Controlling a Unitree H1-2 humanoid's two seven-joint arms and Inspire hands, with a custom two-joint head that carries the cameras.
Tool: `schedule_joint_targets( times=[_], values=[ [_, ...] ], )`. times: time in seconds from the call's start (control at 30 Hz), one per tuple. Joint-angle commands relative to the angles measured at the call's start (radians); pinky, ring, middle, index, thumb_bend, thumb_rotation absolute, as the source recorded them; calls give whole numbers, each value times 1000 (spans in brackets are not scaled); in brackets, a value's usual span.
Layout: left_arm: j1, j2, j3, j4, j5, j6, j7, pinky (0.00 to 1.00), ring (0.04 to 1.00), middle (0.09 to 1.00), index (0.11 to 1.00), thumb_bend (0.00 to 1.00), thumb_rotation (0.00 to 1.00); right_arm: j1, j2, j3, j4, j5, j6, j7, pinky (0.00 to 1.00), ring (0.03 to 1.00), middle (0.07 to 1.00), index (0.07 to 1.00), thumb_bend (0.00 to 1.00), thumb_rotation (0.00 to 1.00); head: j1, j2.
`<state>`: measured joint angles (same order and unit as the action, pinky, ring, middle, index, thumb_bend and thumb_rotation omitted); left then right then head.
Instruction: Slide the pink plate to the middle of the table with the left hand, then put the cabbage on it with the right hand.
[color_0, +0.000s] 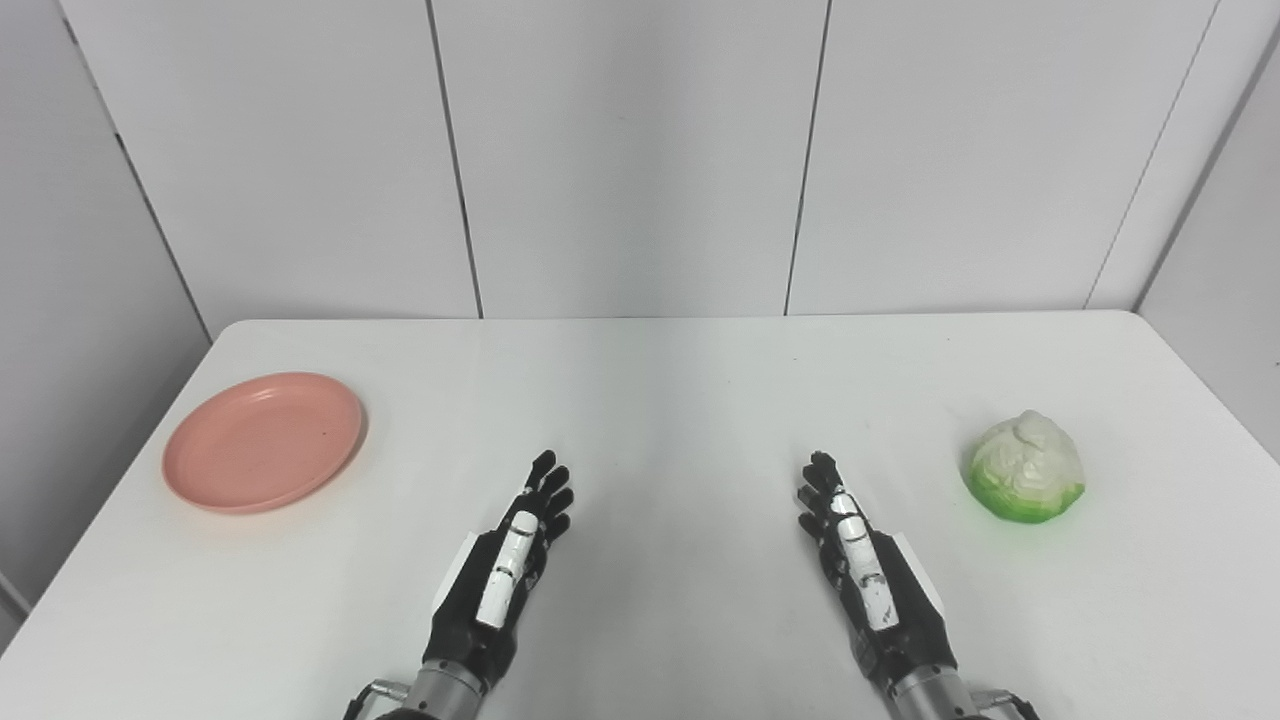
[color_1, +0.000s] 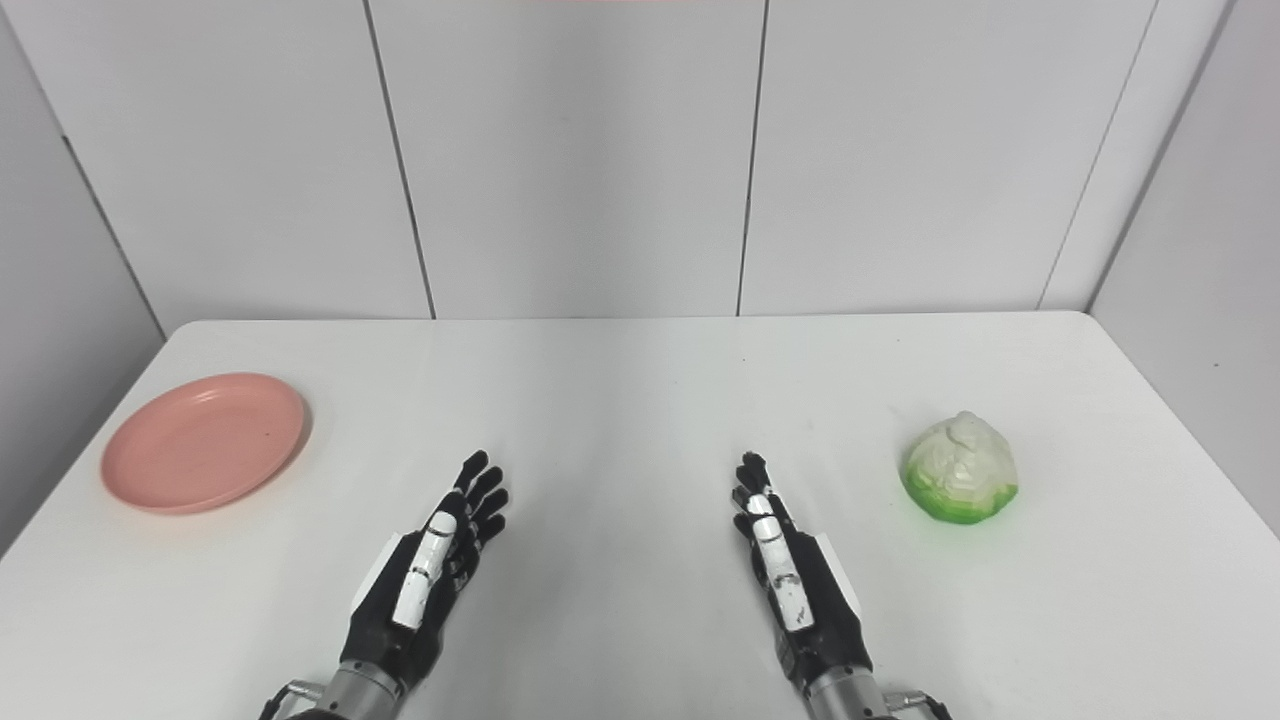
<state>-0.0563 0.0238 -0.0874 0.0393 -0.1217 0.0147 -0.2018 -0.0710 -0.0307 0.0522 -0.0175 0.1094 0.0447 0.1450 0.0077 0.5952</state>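
A pink plate (color_0: 262, 440) lies empty on the white table (color_0: 660, 400) at the far left. A white and green cabbage (color_0: 1027, 468) sits at the right side. My left hand (color_0: 505, 570) rests low over the table near the front, right of the plate and apart from it, fingers stretched out, holding nothing. My right hand (color_0: 862, 570) is likewise open and empty, left of the cabbage and apart from it. The same scene shows in the right eye view, with the plate (color_1: 203, 441) and the cabbage (color_1: 960, 469).
Grey wall panels (color_0: 640, 150) stand behind the table's far edge. The table's left edge runs close beside the plate, and the right edge lies beyond the cabbage.
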Motion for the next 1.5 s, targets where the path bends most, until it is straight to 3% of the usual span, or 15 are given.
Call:
schedule_joint_targets(
  times=[0.0,1.1,1.33,1.37,1.47],
  values=[
    [48,3,-12,65,-1,17,-13,991,986,991,990,508,1000,8,-1,2,-8,9,3,9,1000,1000,1000,1000,335,1000,0,-1],
    [45,4,-17,68,7,31,-10,993,989,999,993,537,972,6,-6,5,-11,12,15,11,1000,1000,1000,1000,333,1000,5,5],
    [36,2,-28,91,19,9,-13,997,995,1000,994,526,994,3,-20,2,0,25,7,26,1000,1000,1000,1000,332,1000,74,-9],
    [33,-1,-32,98,25,3,-11,997,996,1000,994,526,994,2,-24,1,1,30,7,29,1000,1000,1000,1000,331,1000,116,-20],
    [23,-9,-40,122,39,-17,-6,1000,1000,1000,991,540,999,1,-34,-6,2,42,6,35,1000,1000,1000,1000,322,1000,148,-28]
  ],
)
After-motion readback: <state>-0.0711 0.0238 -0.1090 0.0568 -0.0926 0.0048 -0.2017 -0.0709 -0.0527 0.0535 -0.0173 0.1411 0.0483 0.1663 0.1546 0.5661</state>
